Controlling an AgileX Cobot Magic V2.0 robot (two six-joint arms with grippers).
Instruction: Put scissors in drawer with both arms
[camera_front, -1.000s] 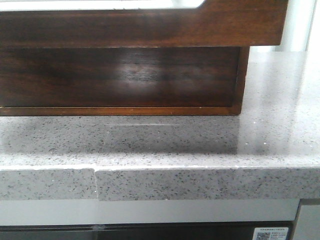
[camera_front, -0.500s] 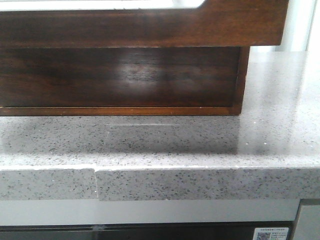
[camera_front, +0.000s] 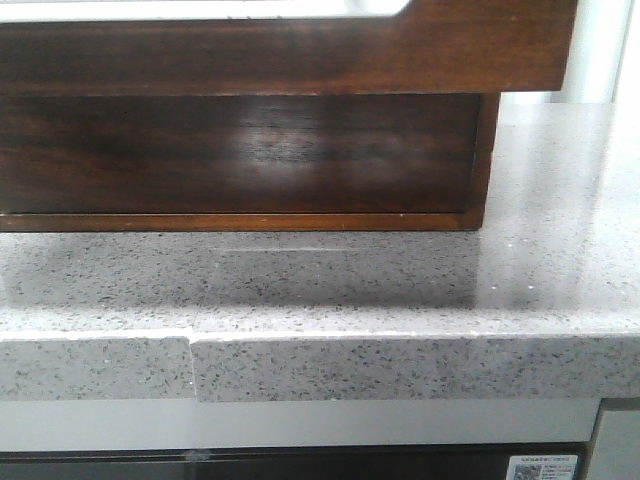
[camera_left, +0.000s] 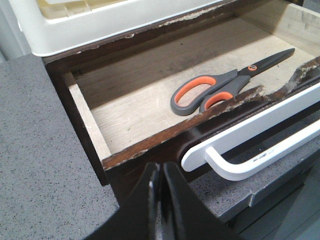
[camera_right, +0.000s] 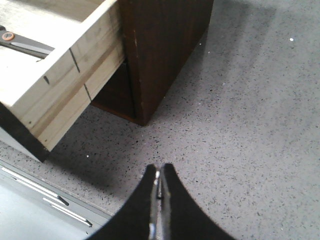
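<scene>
The orange-handled grey scissors (camera_left: 227, 86) lie inside the open brown wooden drawer (camera_left: 150, 145), just beyond the left gripper (camera_left: 159, 175), which is nearer. Both it and the right gripper (camera_right: 159, 177) are closed and empty.

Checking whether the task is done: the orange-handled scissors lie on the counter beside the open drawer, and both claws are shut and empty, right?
Not quite. The left wrist view shows the scissors lying inside the open drawer, not on the counter. Both the left claw and right claw are indeed shut and empty.
</scene>
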